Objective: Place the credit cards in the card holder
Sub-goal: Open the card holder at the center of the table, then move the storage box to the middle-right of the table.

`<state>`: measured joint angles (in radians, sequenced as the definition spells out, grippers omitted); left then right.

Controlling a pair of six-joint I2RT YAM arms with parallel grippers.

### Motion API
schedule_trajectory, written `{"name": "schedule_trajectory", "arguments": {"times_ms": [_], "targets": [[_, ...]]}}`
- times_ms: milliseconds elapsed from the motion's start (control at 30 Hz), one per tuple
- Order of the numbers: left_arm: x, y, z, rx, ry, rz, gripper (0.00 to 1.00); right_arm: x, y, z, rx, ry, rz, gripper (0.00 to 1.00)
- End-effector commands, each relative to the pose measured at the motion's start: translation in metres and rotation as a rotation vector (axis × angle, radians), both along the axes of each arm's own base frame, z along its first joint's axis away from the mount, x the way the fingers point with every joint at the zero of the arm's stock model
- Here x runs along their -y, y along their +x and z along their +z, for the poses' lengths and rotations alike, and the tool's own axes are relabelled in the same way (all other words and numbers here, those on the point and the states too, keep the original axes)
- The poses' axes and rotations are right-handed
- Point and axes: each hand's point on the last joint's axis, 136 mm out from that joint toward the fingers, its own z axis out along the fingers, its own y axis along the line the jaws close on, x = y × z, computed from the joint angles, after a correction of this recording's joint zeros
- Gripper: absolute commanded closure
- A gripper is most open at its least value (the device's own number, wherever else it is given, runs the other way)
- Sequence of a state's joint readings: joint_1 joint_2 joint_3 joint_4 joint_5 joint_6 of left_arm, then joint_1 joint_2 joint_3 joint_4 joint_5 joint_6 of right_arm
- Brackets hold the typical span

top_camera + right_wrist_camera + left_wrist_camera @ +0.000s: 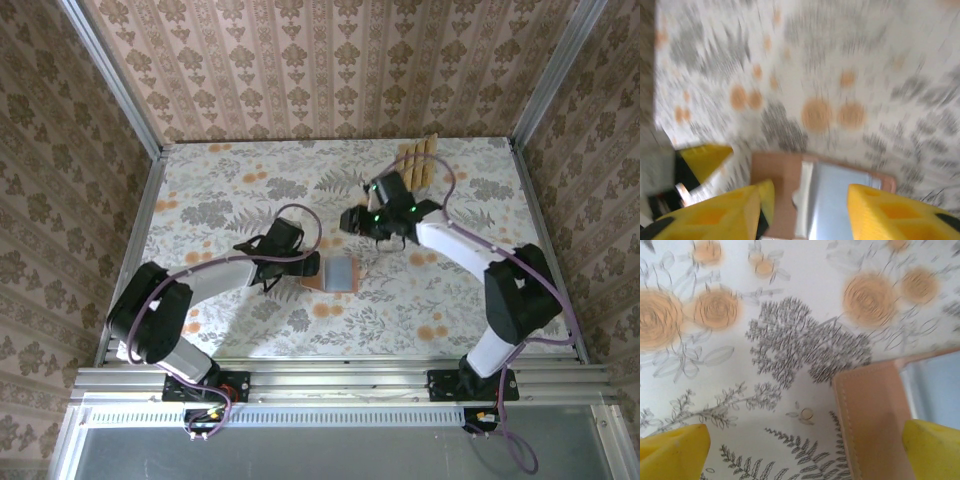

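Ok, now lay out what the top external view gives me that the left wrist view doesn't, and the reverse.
From above: both arms, the right gripper just beyond the card holder, and a slotted wooden rack at the table's far edge. From the left wrist, close up: the left gripper with its yellow fingertips spread wide, one overlapping the holder's stitched flap, nothing gripped. Shared: the card holder lying open on the floral tablecloth, its greyish inner panel facing up.
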<state>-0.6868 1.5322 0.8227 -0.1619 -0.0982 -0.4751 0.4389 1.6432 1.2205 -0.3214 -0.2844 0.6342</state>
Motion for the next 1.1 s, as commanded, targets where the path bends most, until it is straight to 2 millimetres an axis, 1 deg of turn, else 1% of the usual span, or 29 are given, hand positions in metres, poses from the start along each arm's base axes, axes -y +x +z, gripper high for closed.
{"name": "schedule_trajectory", "arguments": {"times_ms": [0, 67, 100, 167, 267, 367, 433, 567, 667, 867, 1067], "targets": [[0.004, 0.011, 0.032, 0.044, -0.050, 0.003, 0.00, 0.045, 0.014, 0.020, 0.018, -0.117, -0.102, 0.37], [0.005, 0.015, 0.041, 0.056, -0.064, -0.001, 0.00, 0.070, 0.027, 0.027, 0.025, -0.160, -0.183, 0.31], [0.005, 0.017, 0.046, 0.063, -0.071, -0.001, 0.00, 0.081, 0.034, 0.029, 0.031, -0.180, -0.219, 0.30], [0.006, 0.020, 0.052, 0.071, -0.081, -0.005, 0.00, 0.111, 0.044, 0.025, 0.007, -0.243, -0.310, 0.29], [0.005, 0.022, 0.055, 0.073, -0.089, -0.007, 0.00, 0.145, 0.059, 0.019, -0.025, -0.266, -0.421, 0.27], [0.004, 0.024, 0.056, 0.072, -0.094, -0.005, 0.00, 0.170, 0.075, 0.012, -0.048, -0.282, -0.489, 0.21], [0.003, 0.023, 0.055, 0.067, -0.096, -0.003, 0.00, 0.182, 0.086, 0.007, -0.060, -0.290, -0.507, 0.21], [0.001, 0.023, 0.053, 0.061, -0.107, 0.006, 0.00, 0.195, 0.105, 0.000, -0.076, -0.297, -0.513, 0.20], [0.001, 0.024, 0.051, 0.055, -0.115, 0.014, 0.00, 0.203, 0.114, -0.005, -0.090, -0.317, -0.518, 0.20], [0.003, 0.024, 0.045, 0.040, -0.134, 0.023, 0.00, 0.213, 0.128, -0.021, -0.117, -0.357, -0.544, 0.18], [0.003, 0.024, 0.043, 0.032, -0.136, 0.023, 0.00, 0.213, 0.136, -0.035, -0.134, -0.381, -0.535, 0.18]]}}
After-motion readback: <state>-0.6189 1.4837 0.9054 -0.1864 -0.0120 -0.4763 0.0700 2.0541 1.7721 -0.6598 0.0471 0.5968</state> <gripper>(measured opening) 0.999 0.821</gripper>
